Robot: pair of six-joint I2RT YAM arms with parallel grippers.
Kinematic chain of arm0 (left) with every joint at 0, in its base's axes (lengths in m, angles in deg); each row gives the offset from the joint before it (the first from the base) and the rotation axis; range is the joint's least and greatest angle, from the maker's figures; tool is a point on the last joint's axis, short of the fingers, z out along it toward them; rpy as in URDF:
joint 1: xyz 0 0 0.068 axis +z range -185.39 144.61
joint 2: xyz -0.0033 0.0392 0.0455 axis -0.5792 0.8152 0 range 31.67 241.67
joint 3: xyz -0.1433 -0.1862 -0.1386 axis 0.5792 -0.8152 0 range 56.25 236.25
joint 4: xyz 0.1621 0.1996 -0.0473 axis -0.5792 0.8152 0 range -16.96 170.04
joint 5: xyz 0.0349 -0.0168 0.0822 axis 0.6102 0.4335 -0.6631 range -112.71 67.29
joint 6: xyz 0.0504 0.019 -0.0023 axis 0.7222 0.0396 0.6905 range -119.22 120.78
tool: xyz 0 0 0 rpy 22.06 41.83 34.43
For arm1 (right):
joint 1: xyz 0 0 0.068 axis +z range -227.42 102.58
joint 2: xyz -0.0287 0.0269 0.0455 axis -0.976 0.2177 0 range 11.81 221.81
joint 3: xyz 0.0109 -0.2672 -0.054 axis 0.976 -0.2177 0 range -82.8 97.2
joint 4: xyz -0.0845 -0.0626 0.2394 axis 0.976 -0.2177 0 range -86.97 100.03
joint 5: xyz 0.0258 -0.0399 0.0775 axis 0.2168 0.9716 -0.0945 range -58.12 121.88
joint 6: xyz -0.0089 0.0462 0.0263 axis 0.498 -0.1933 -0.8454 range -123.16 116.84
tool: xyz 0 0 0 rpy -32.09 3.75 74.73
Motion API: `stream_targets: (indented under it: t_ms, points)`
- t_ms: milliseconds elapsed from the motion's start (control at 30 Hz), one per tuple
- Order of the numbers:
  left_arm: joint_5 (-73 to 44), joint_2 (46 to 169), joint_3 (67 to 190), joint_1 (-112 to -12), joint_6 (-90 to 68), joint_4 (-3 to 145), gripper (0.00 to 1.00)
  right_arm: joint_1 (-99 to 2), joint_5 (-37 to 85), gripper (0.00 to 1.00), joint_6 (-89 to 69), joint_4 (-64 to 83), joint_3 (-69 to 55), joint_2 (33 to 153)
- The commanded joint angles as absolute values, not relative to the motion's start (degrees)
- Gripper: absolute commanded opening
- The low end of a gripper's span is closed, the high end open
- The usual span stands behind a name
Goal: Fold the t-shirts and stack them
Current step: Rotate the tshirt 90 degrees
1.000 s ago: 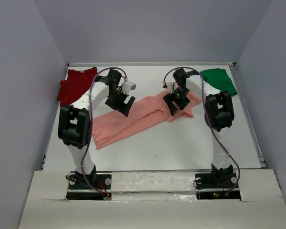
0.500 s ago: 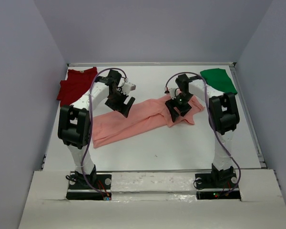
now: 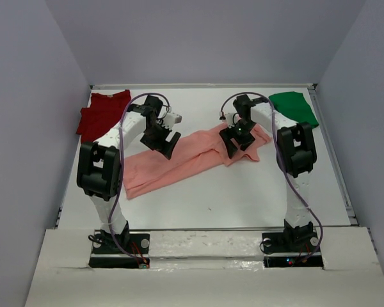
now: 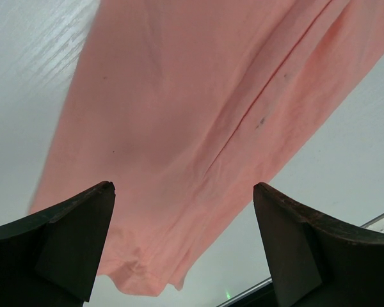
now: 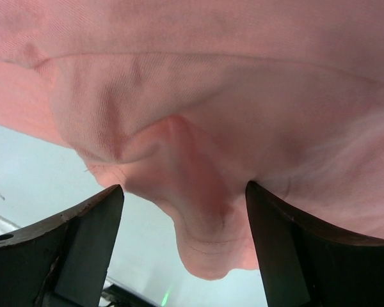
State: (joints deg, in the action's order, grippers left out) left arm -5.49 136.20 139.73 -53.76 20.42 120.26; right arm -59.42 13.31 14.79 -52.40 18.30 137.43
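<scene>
The salmon-pink t-shirt [image 3: 192, 157] lies spread in a long slanted band across the middle of the table. A dark red t-shirt [image 3: 102, 112] lies at the back left, and a bright green one [image 3: 294, 105] at the back right. My left gripper [image 3: 164, 144] hovers open over the pink shirt's upper middle; in the left wrist view the flat cloth [image 4: 198, 96] passes under the gripper [image 4: 184, 188]. My right gripper [image 3: 235, 142] is open over the shirt's right end, where a rumpled fold of pink cloth [image 5: 208, 236] lies between its fingers [image 5: 93, 224], which press on the cloth and drag it along.
The white table [image 3: 243, 192] is enclosed by grey walls on the left, the back and the right. A raised ledge [image 3: 198, 233] runs along the near edge in front of the arm bases.
The right gripper dipped toward the near side over the shirt's right end and came back, and the cloth there shifted slightly. The left arm has not moved.
</scene>
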Motion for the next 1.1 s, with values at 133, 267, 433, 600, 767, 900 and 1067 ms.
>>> stream_targets:
  t_ms: [133, 267, 433, 600, 767, 900, 1067]
  points:
    - [-5.22, 132.22, 137.46, -52.45, 21.08, 120.41, 0.99, -59.49, 14.57, 0.85, 14.59, -44.55, 29.24, 142.32]
    - [-3.81, 132.22, 137.81, -50.96, 20.82, 120.76, 0.99, -59.49, 14.48, 0.87, 16.0, -42.8, 36.35, 146.01]
    - [-4.07, 132.04, 139.47, -48.76, 20.91, 122.34, 0.99, -60.64, 10.27, 0.93, 16.26, -39.55, 44.37, 149.71]
    - [-2.93, 131.95, 141.41, -45.59, 21.08, 123.84, 0.99, -61.16, 10.08, 1.0, 16.09, -37.7, 52.46, 154.45]
    - [-1.44, 131.95, 142.9, -43.39, 21.26, 125.07, 0.99, -61.69, 11.57, 1.0, 15.56, -35.68, 57.92, 158.68]
    - [-1.44, 131.6, 143.43, -43.13, 21.0, 125.33, 0.99, -61.69, 13.07, 1.0, 14.33, -33.04, 57.13, 155.7]
    - [-0.65, 130.46, 143.34, -43.13, 20.91, 125.07, 0.99, -62.3, 22.11, 1.0, 16.08, -32.16, 49.76, 146.3]
